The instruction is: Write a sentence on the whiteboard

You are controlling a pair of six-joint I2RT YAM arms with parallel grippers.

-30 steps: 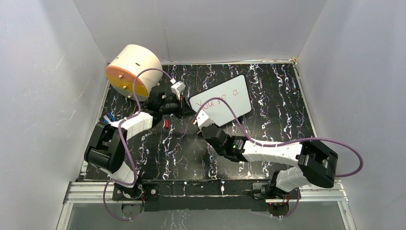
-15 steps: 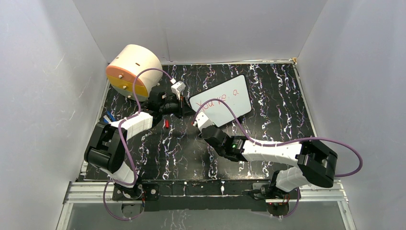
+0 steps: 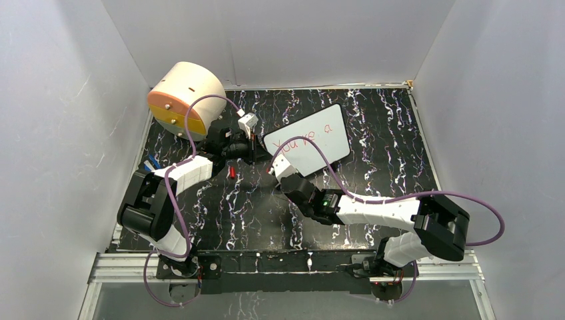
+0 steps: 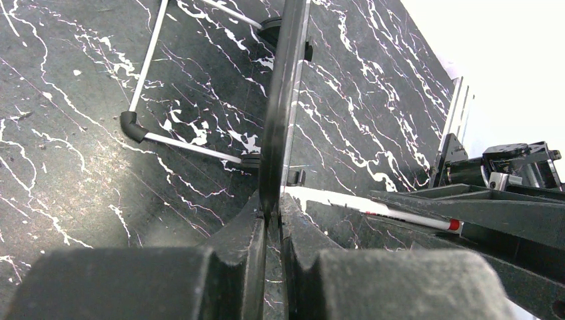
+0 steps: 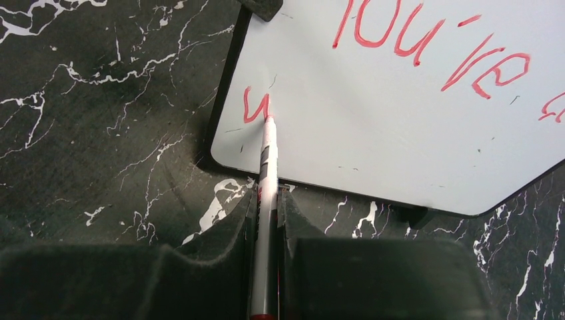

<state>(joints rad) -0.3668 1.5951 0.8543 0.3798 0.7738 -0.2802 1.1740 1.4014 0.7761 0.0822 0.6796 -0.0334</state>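
The whiteboard (image 3: pixel 313 139) stands tilted at the middle of the dark marbled table. Red lettering (image 3: pixel 303 139) on it reads "You're a"; it also shows in the right wrist view (image 5: pixel 433 50). My left gripper (image 3: pixel 256 148) is shut on the board's left edge, seen edge-on in the left wrist view (image 4: pixel 283 107). My right gripper (image 3: pixel 274 168) is shut on a white marker (image 5: pixel 266 200). The marker's red tip touches the board's lower left corner (image 5: pixel 373 127), at a fresh red stroke (image 5: pixel 255 107) below the first line. The marker also shows in the left wrist view (image 4: pixel 400 217).
A beige drum (image 3: pixel 185 97) with an orange face lies at the back left corner. A small red cap (image 3: pixel 231 172) lies on the table by the left arm. A blue object (image 3: pixel 152 162) lies at the left wall. A wire stand (image 4: pixel 150 127) props the board from behind.
The right gripper has shifted very slightly with the marker at the board's lower left corner. The left arm and the board have not moved.
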